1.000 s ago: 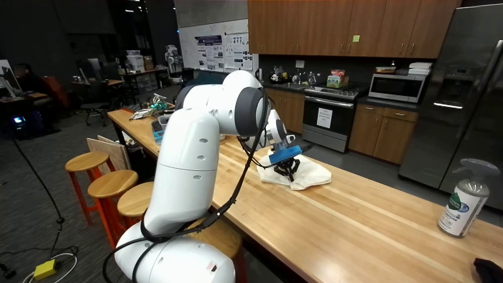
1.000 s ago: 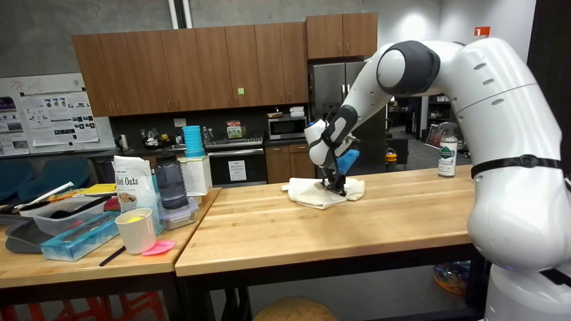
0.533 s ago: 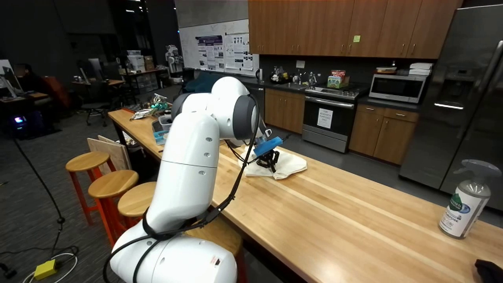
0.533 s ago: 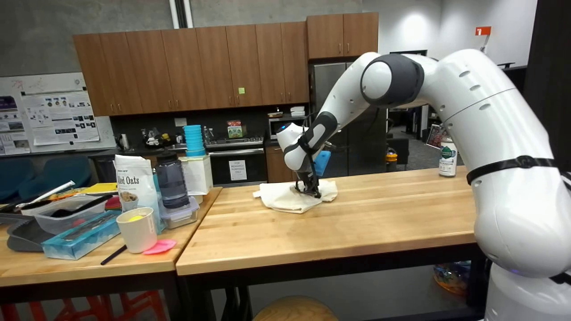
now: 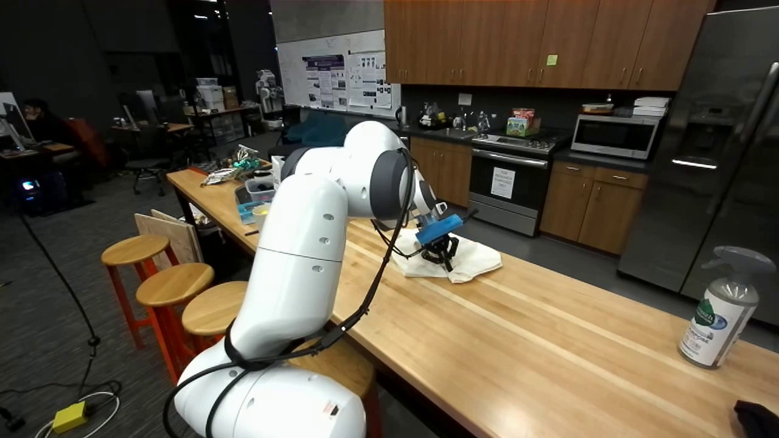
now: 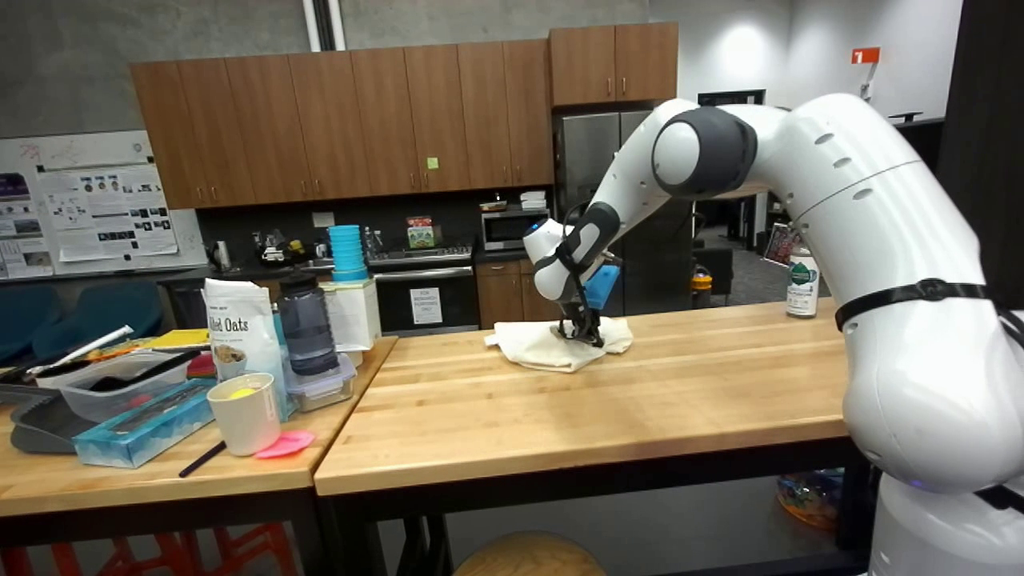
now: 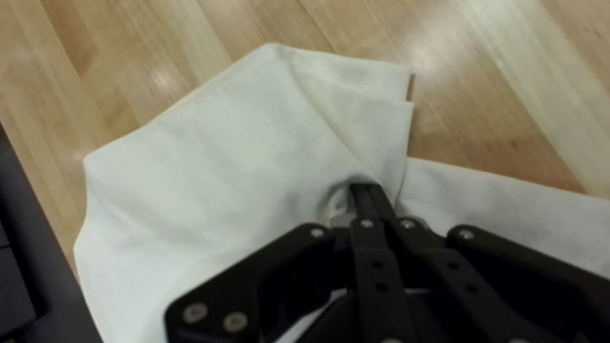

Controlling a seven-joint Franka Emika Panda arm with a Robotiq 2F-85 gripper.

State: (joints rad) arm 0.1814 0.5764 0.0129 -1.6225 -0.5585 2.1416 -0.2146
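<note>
- A black two-fingered gripper (image 7: pixel 366 190) has its jaws together, tips against a crumpled cream fabric cloth (image 7: pixel 200 181); whether they pinch a fold I cannot tell.
- The cloth lies on a pale wooden plank table (image 6: pixel 560 424), close to the edge facing a black-and-silver oven (image 5: pixel 528 196), well apart from the opposite edge.
- Tabletop stretches on to a clear spray bottle (image 5: pixel 724 316).
- A white paper sign (image 5: pixel 503 182) on the oven reads "FOR RESEARCH PURPOSES ONLY"; a white pouch (image 6: pixel 240 336) shows "Oats"; the bottle's white label (image 5: pixel 709 334) bears a green leaf (image 5: pixel 705 312).
</note>
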